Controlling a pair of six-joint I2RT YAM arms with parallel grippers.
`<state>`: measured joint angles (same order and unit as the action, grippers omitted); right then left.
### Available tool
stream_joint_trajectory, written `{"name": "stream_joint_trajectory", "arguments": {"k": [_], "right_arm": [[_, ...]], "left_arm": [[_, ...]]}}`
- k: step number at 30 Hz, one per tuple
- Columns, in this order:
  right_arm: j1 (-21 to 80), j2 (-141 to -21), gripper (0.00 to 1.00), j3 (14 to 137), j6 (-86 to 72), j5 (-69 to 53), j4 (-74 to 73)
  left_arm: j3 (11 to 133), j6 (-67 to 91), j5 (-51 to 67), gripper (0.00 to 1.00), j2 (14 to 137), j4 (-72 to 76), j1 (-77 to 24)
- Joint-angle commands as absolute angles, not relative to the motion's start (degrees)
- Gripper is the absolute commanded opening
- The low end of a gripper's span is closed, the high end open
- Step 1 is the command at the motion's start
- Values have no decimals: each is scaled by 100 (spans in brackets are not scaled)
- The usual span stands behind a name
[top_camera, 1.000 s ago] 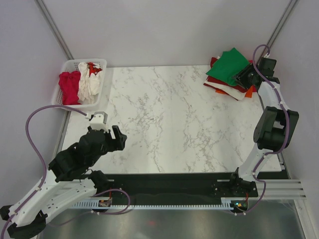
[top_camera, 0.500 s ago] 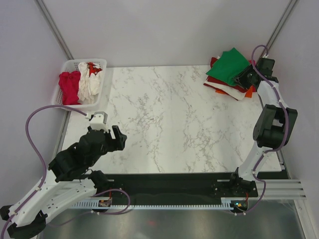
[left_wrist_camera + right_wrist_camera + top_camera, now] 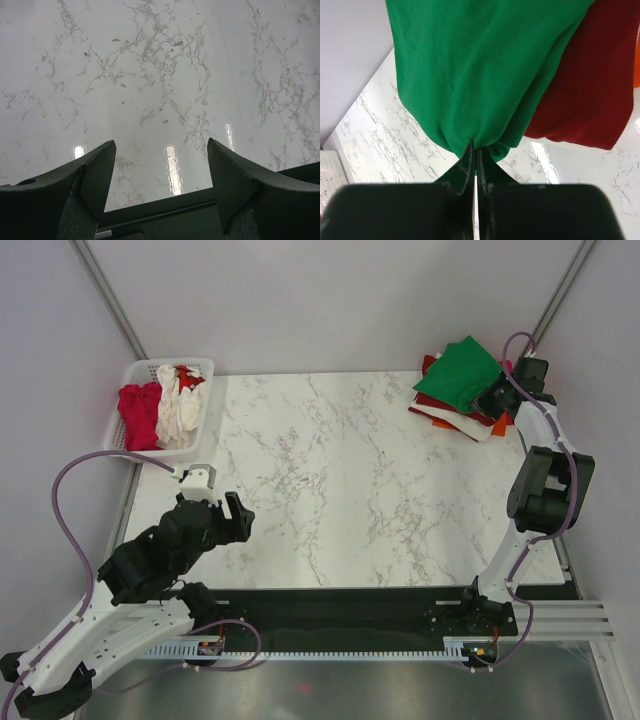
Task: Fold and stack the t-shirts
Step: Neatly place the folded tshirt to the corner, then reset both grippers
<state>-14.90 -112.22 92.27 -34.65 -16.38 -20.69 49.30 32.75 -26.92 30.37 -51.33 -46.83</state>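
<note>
Green t-shirt (image 3: 470, 75), edge tight within the right hand (image 3: 475, 155).

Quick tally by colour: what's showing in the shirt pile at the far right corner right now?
green shirt: 1
dark red shirt: 1
white shirt: 1
orange shirt: 1
Total: 4 colours showing

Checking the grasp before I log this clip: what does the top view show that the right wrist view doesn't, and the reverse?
Top only: the left gripper, open above the table at its near left. Right wrist only: the right gripper shut, pinching the green shirt at a bunched edge. Both: green shirt over a dark red shirt, marble table.
</note>
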Motion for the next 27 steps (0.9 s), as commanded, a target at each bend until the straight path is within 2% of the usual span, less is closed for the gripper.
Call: {"name": "stream_joint_trajectory", "arguments": {"k": [1, 11, 12, 13, 14, 15, 17, 23, 27], "right_arm": [[-1547, -10767, 0, 9106, -3375, -1433, -2065], [-1828, -10301, 0, 8359, -3287, -1239, -2065], [-1854, -10292, 11, 8350, -3296, -1257, -2065], [-1872, -10275, 31, 8315, -3287, -1274, -2065], [-1881, -10257, 31, 8288, -3287, -1274, -2065], [-1907, -10205, 48, 8262, -3287, -1266, -2074], [-1951, -10108, 57, 8096, -3278, -1196, -2092], [-2109, -9318, 60, 7586, -3121, -959, -2179], [-2083, -8283, 59, 7322, -3111, -703, -2277]], "left_arm": [[4904, 3120, -2874, 81, 3076, -5027, -4667], [4913, 3120, -2856, 80, 3146, -5019, -4676], [4913, 3120, -2856, 81, 3146, -5019, -4676], [4913, 3120, -2865, 80, 3155, -5019, -4667], [4913, 3120, -2865, 80, 3155, -5027, -4667], [4913, 3120, -2874, 80, 3155, -5027, -4676], [4913, 3129, -2892, 80, 3138, -5036, -4667], [4904, 3146, -2927, 80, 3129, -5036, -4676], [4904, 3155, -2935, 80, 3155, -5036, -4667]]}}
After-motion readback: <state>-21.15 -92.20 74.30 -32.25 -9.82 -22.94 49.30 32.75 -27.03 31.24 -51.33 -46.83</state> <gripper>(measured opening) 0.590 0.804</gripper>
